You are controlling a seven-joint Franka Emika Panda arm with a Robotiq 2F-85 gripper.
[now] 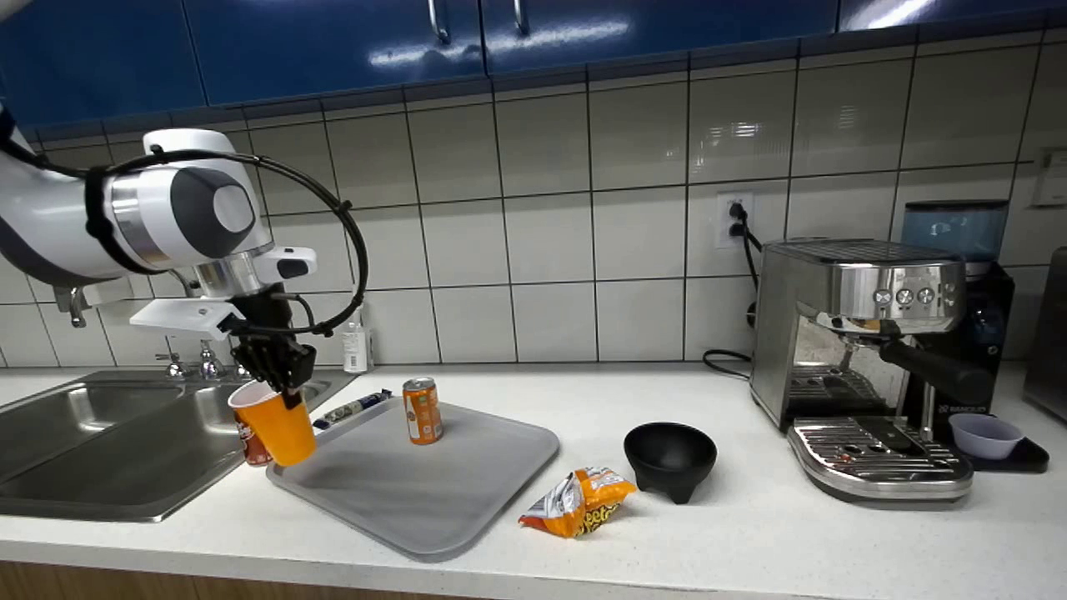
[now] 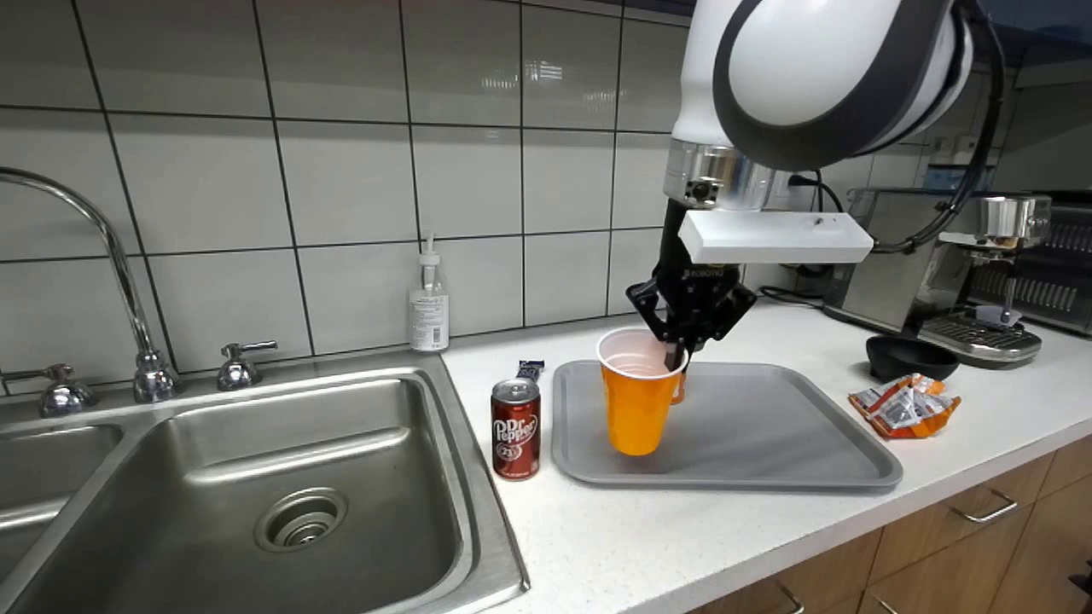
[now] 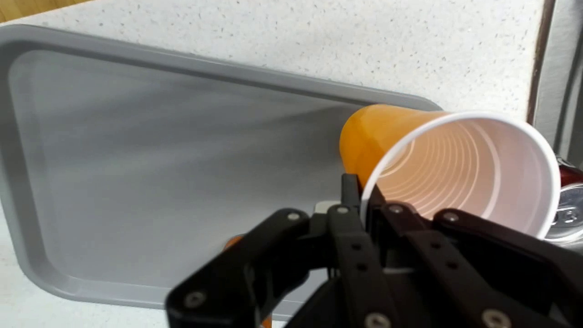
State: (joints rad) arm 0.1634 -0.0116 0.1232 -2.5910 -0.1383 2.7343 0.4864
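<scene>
we see a long white counter in a kitchen, with little specks on its top. the wall behind it is made of shiny pale squares, and blue cupboards hang up high. at one end there is a metal sink with a curvy tap, and a pump bottle stands by the wall next to it. at the other end sits a shiny coffee machine.

a flat gray tray lies on the counter near the sink. over its corner on the sink side, the robot's gripper has an orange cup. the fingers are pinched on one side of the cup, with the rim between them. the cup leans, and we can look right down into its pale inside. we cannot tell if its bottom touches the tray. a red can stands on the counter between the sink and the tray. an orange can stands on the tray. past the tray's other end we find a crumpled snack bag and, just beside it, a black bowl.
</scene>
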